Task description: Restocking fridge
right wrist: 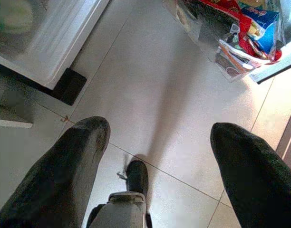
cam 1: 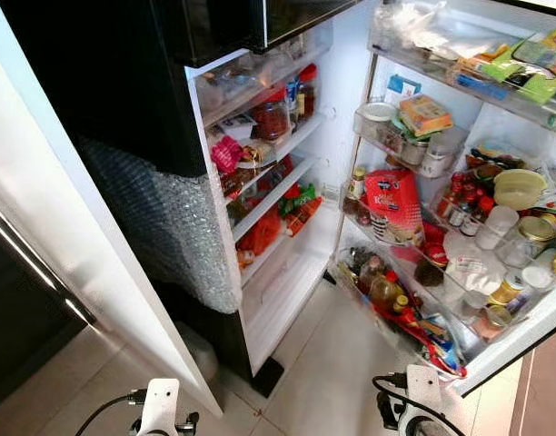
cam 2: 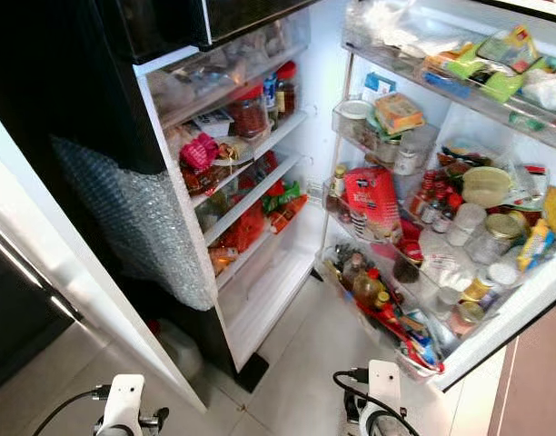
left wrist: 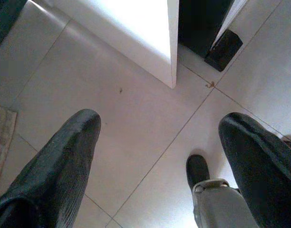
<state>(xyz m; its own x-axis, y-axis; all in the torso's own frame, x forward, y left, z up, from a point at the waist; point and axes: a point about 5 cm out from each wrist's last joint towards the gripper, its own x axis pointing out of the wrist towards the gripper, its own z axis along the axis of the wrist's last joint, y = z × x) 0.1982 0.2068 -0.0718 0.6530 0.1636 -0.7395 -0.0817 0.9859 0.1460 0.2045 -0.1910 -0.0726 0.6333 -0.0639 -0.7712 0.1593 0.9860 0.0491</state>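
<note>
Black fingers of left end effector (left wrist: 160, 156) and right end effector (right wrist: 157, 152) spread wide, empty, above tiled floor (right wrist: 150, 85).

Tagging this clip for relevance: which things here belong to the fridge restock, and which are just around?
Part of the job:
fridge, open
door shelves, packed with jars and bottles
red bag
left claw and right claw, both open and empty

Just around:
bubble wrap on the dark panel
floor tiles
</note>
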